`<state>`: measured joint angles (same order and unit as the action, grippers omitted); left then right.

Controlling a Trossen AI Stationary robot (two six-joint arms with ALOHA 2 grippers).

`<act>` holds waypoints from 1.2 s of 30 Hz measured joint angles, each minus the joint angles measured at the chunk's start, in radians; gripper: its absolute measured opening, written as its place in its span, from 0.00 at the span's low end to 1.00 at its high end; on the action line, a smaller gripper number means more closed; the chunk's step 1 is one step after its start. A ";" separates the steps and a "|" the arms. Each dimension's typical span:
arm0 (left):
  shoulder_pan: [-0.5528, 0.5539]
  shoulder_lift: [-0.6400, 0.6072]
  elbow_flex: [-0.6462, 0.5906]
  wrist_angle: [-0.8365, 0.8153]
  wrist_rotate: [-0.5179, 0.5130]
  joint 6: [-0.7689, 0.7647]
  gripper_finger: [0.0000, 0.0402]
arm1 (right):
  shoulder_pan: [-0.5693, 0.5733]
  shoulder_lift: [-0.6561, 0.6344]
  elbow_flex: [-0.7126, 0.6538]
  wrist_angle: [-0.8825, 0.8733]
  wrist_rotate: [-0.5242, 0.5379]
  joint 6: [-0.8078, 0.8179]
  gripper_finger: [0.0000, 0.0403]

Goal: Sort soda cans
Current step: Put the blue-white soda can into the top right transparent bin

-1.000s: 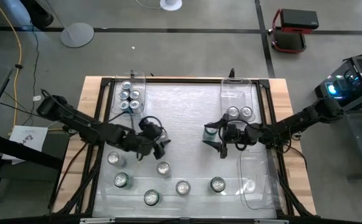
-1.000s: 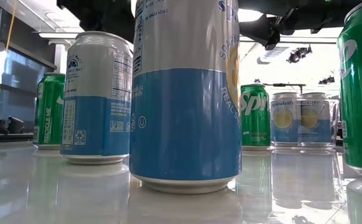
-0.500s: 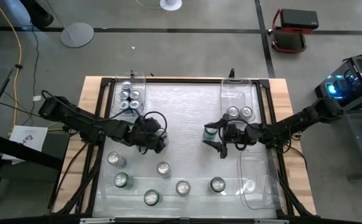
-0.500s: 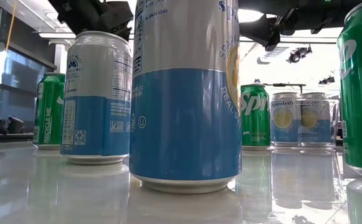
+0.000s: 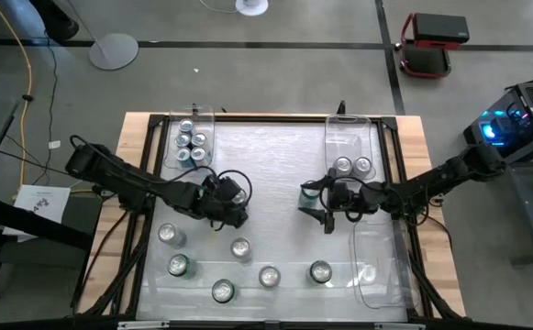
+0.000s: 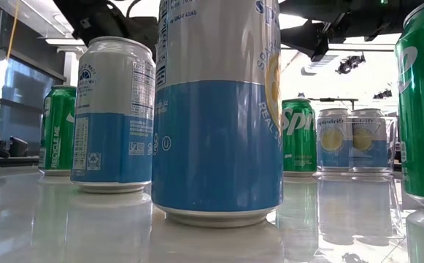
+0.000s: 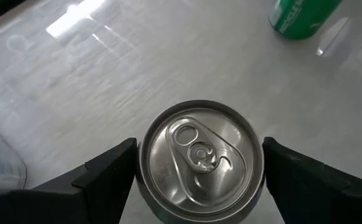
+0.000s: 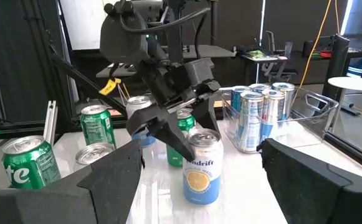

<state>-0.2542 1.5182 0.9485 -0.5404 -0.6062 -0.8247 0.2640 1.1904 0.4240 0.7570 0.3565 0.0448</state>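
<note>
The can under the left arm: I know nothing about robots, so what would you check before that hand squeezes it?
1. Can standing upright, silver top facing up: ok.
2. Left hand open, with its fingers on either side of the can: ok.
3. Can centred between the fingers: ok, the gaps look about even.
4. Fingers low enough to grip the can's side rather than its rim: cannot tell.
5. Neighbours clear: ok, the nearest green can stands well apart.
6. Right hand out of the way: ok, it hangs open across the table.
</note>
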 joint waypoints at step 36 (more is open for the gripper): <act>0.103 0.183 -0.002 0.691 0.229 0.635 0.62 | 0.105 -0.061 0.000 -0.080 0.136 0.004 0.78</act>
<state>-0.1512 1.7012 0.9470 0.1504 -0.3768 -0.1895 0.3687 1.1297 0.4236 0.6769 0.4923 0.0493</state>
